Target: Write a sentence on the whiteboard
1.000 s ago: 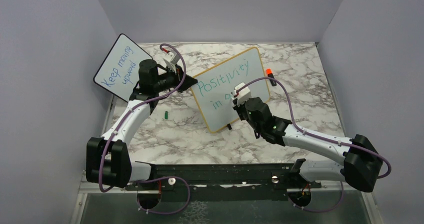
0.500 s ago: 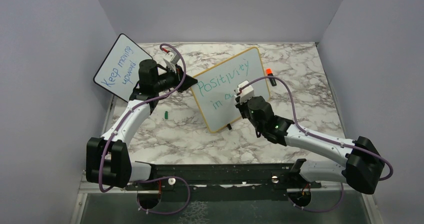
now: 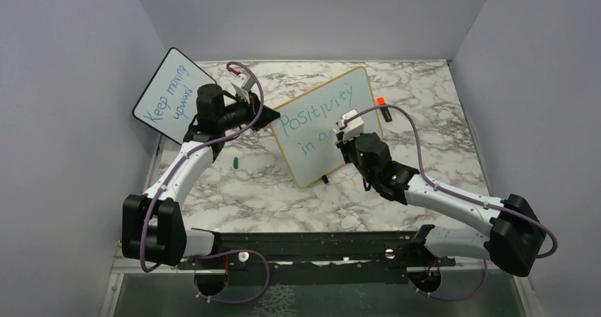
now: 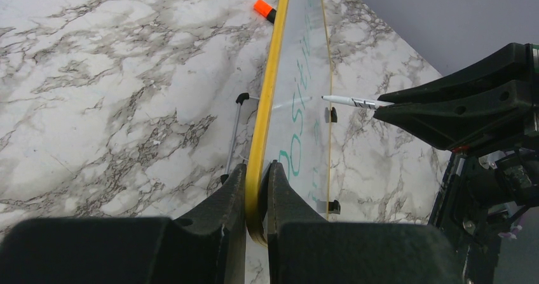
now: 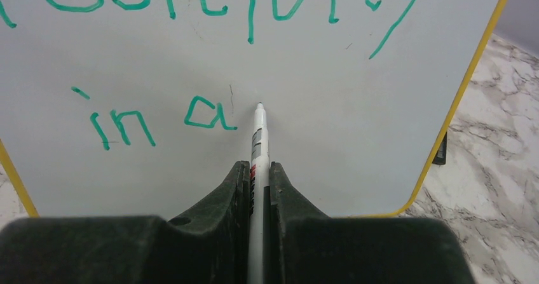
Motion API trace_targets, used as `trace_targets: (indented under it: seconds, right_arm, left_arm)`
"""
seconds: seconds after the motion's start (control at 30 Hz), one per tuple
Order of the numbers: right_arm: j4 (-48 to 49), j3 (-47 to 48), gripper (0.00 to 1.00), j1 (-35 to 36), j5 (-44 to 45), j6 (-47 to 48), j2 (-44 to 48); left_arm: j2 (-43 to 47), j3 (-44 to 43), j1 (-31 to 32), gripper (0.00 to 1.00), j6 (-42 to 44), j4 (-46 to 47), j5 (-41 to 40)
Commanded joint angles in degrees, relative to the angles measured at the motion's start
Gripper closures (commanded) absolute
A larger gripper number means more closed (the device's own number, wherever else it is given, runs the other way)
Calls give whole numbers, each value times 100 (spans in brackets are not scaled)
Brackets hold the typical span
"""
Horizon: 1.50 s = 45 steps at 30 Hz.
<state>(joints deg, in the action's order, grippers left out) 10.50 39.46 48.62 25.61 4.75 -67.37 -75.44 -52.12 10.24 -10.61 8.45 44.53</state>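
the whiteboard (image 3: 319, 164) carries the sentence (image 3: 317, 110) in green marker on two lines: "positivity" on top, and below it "in a", with nothing after the "a". in the right wrist view the lower line (image 5: 156, 122) reads plainly, and only the bottoms of the upper letters show. a smaller dark-framed board (image 3: 166, 97), leaning at the back left, reads "keep moving upward" in blue.

the whiteboard stands on edge on the marble surface (image 3: 425, 118), propped on small black feet and a wire stand (image 4: 234, 135) behind it. the left jaws are clamped on its yellow frame (image 4: 270, 93), one on each face of the board at its left end.

the right jaws are closed on a white marker pen (image 5: 257, 147), gripped along its barrel so that it points straight out between them. the barrel has dark print and a red band, too small to read. its tip sits just right of the "a", level with that line and right at the board's face; whether it touches cannot be told.

an orange-capped marker (image 3: 383, 108) lies on the surface just past the board's right end, and a small green cap (image 3: 234, 163) lies to the board's left.
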Motion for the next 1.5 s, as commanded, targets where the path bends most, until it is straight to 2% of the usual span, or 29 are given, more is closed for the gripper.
trace_targets:
  seconds: [0.0, 0.77, 1.1, 1.47]
  right_arm:
    - [241, 167, 99, -33, -233, 8, -102]
    - [388, 237, 100, -71, -496, -1, -274]
    - [-4, 176, 100, -70, -758, -7, -150]
    - [-429, -51, 100, -72, -476, -1, 49]
  left_arm:
    - [-250, 107, 75, 100, 481, -704, -420]
    - [-237, 114, 75, 100, 479, -695, -410]
    - [-249, 114, 75, 100, 480, -704, -410]
    - [-243, 114, 75, 100, 480, -704, -419]
